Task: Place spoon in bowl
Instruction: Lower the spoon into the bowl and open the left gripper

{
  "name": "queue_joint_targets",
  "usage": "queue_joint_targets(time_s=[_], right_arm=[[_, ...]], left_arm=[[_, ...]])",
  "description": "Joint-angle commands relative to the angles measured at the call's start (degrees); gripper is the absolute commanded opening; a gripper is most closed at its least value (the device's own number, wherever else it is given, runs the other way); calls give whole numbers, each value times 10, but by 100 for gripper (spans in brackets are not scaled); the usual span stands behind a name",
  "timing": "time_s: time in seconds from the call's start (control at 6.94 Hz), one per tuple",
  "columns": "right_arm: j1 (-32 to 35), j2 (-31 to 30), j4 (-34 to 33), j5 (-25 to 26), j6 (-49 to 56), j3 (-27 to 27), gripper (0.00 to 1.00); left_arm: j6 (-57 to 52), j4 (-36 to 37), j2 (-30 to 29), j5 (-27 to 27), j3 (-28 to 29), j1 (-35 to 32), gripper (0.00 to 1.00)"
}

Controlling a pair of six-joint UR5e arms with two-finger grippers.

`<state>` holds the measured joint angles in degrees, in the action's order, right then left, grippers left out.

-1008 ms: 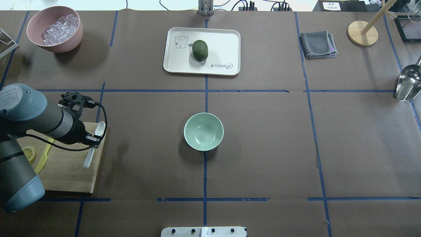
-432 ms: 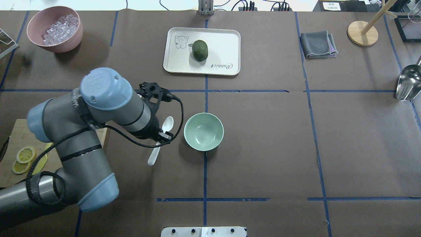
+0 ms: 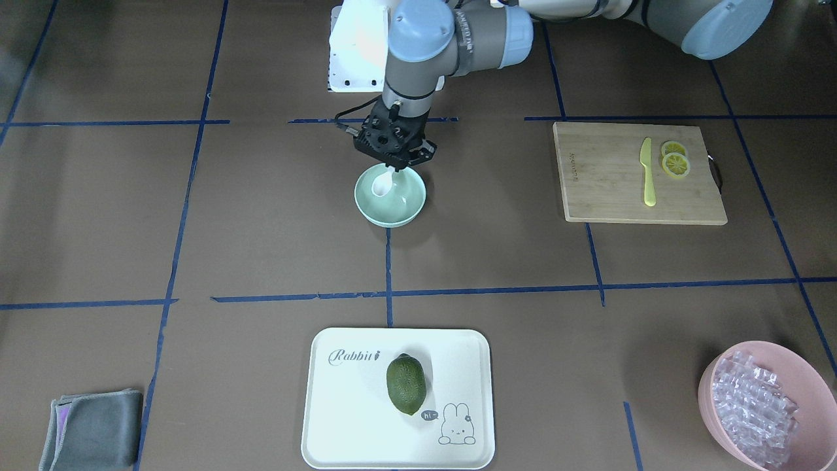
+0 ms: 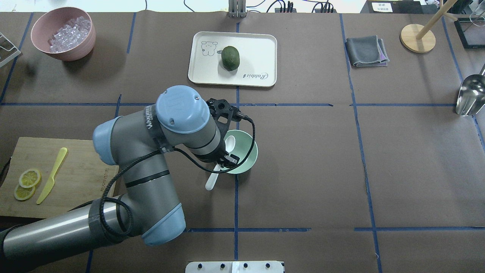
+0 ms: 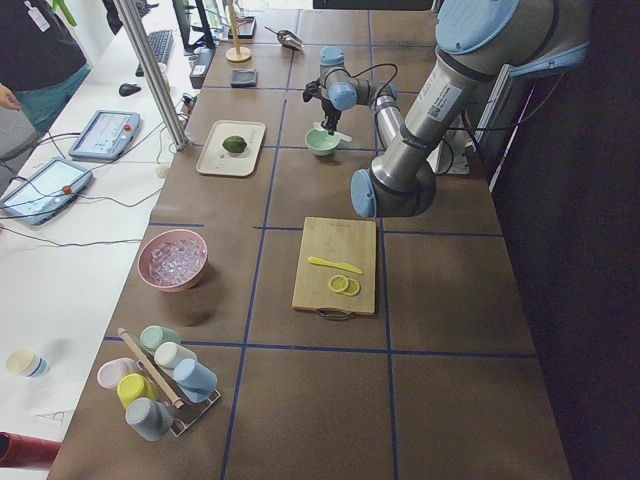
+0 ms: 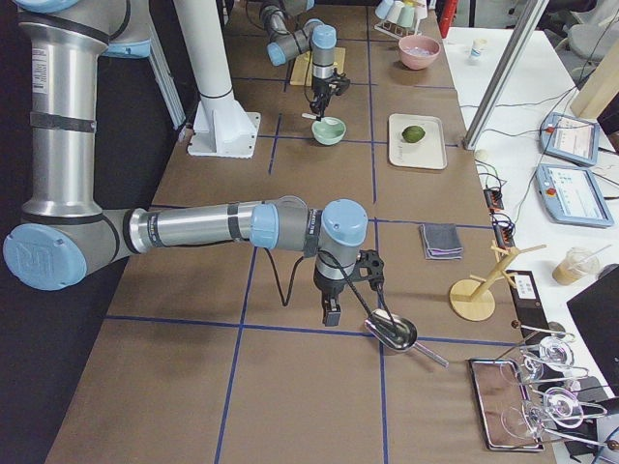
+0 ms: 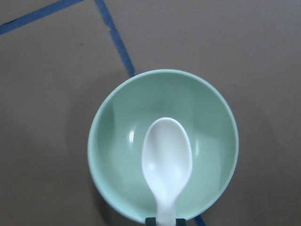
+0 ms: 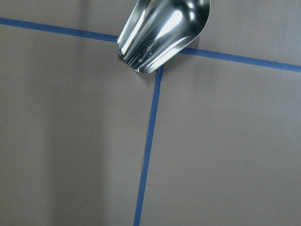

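1. The left pincer (image 4: 224, 160) is clamped narrowly on the handle of the spoon (image 7: 167, 157). In the overhead view it hangs over the 7 o'clock edge of the bowl (image 4: 247, 151).
2. The spoon's white oval scoop sits hollow side up above the bowl's inside. Its handle end juts past the rim toward 7 o'clock. I cannot tell whether the scoop touches the bowl's wall.
3. The mint-green bowl stands near the middle of the bench (image 4: 310, 170), on a blue tape line (image 4: 236, 201).
4. At 12 o'clock from the bowl, a cream tray (image 3: 340, 418) carries a dark green fruit (image 3: 405, 384). The tray is printed "Rabbit" in script and has a drawn bunny with a speech bubble that appears to read "hi".
5. At 9 o'clock, a wooden cutting board (image 4: 79, 178) holds a yellow knife (image 4: 53, 174) and 2 lemon slices (image 4: 29, 178). A stamp along the board's edge is too small to read.
6. At 10 o'clock stands a pink bowl (image 4: 75, 53) of clear pieces, and at 2 o'clock lies a folded grey cloth (image 4: 365, 51).
7. The right pincer (image 6: 371, 288) hovers well above the bench, short of a metal scoop (image 8: 162, 33). It is wide open.
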<state>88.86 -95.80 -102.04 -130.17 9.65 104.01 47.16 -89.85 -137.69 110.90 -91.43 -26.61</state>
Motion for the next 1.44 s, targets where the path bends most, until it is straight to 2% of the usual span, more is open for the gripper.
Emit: queue_joint_targets(time_s=[0.0, 0.14, 0.29, 0.58, 0.72, 0.86, 1.01, 1.15, 1.3], right_arm=[[0, 0, 0, 0, -1, 0, 100], [0, 0, 0, 0, 0, 0, 100], [0, 0, 0, 0, 0, 0, 100], [0, 0, 0, 0, -1, 1, 100], [0, 0, 0, 0, -1, 1, 100], [0, 0, 0, 0, -1, 1, 100], [0, 0, 0, 0, 0, -1, 100], [0, 0, 0, 0, 0, -2, 100], [0, 0, 0, 0, -1, -2, 100]], left_arm=[[-5, -1, -17, -1, 41, 1, 40], [-5, -2, -14, 0, 43, 1, 77], [-4, -7, -14, 2, 41, 1, 100], [-5, 0, -14, 19, 35, -6, 100], [-14, 4, 0, 68, 28, -42, 100], [-28, 5, 77, 106, -46, -70, 100], [-29, 10, 151, 108, -115, -107, 100], [-46, 40, 192, 110, -153, -153, 100], [-124, 103, 227, 110, -187, -204, 100]])
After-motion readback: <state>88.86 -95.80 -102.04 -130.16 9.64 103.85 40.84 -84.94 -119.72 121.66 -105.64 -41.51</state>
